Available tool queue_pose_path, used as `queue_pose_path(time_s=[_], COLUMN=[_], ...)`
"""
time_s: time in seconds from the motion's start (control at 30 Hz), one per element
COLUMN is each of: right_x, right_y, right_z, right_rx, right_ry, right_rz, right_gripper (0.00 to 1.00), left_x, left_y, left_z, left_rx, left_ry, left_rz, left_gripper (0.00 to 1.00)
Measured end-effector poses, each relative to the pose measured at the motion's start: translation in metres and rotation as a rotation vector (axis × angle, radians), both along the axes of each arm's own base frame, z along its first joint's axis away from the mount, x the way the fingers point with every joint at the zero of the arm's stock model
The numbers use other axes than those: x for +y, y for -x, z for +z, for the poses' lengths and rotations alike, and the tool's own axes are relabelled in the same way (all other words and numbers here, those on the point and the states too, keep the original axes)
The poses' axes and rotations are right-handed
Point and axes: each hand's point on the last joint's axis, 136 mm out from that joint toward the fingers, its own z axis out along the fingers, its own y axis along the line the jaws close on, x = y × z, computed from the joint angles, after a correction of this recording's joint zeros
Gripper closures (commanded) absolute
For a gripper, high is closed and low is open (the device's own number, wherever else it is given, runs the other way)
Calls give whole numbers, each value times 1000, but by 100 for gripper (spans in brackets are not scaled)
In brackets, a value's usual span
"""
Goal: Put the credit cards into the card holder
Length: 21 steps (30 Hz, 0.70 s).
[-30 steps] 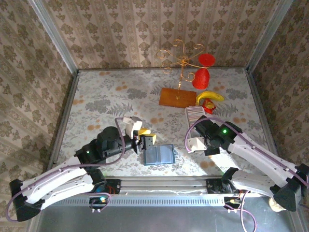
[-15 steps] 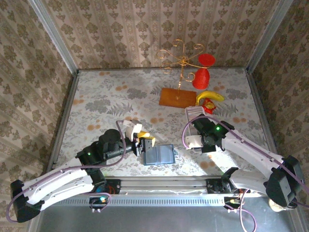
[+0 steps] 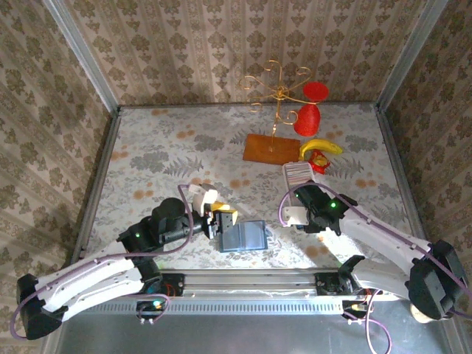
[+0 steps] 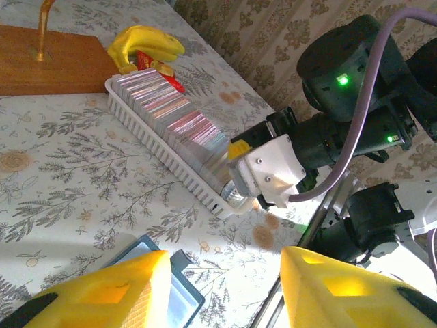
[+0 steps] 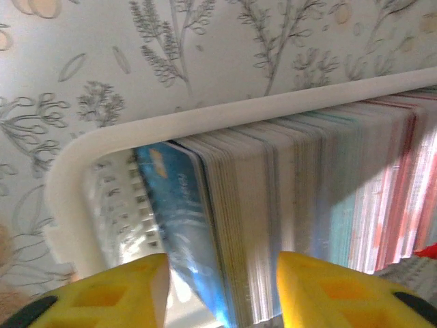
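Observation:
The credit cards (image 4: 158, 104) stand on edge, packed in a long white tray (image 3: 298, 174). My right gripper (image 3: 294, 214) hangs over the tray's near end. In the right wrist view it (image 5: 218, 294) is open, its yellow fingers (image 5: 102, 294) straddling the end of the stack, where a teal-blue card (image 5: 179, 225) is the outermost. The teal-blue card holder (image 3: 244, 236) lies open and flat near the front edge. My left gripper (image 3: 221, 219) sits at its left edge, open, and the holder's corner (image 4: 179, 290) shows between its fingers (image 4: 109, 295).
An orange-brown board (image 3: 270, 148) with a gold wire stand (image 3: 276, 92) holding red items sits at the back. A banana (image 3: 320, 147) and a red packet lie beside the tray's far end. The metal front rail (image 3: 243, 280) runs close below the holder.
My right gripper has slid left and down onto the near end of the card tray. The left gripper has shifted slightly toward the card holder.

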Motion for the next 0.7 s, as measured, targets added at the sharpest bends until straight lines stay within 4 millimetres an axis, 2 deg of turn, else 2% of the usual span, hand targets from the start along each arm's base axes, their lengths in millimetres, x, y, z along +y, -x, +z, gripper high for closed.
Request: queue_pose_path(time_s=[0.2, 0.33, 0.47, 0.7], right_x=[-1, -2, -1, -2], right_y=[-11, -16, -20, -31], right_z=[7, 12, 11, -1], right_rx=[-92, -143, -166, -145], right_ry=[0, 1, 9, 47], right_rz=[-6, 1, 19, 32], right_gripper=[25, 4, 0, 0], left_x=[0, 0, 0, 2], left_y=[0, 0, 0, 1], left_z=[-1, -3, -8, -12], left_rx=[16, 24, 33, 48], left_ry=[8, 13, 7, 11], left_rz=[4, 7, 9, 11], left_gripper=[55, 56, 55, 55])
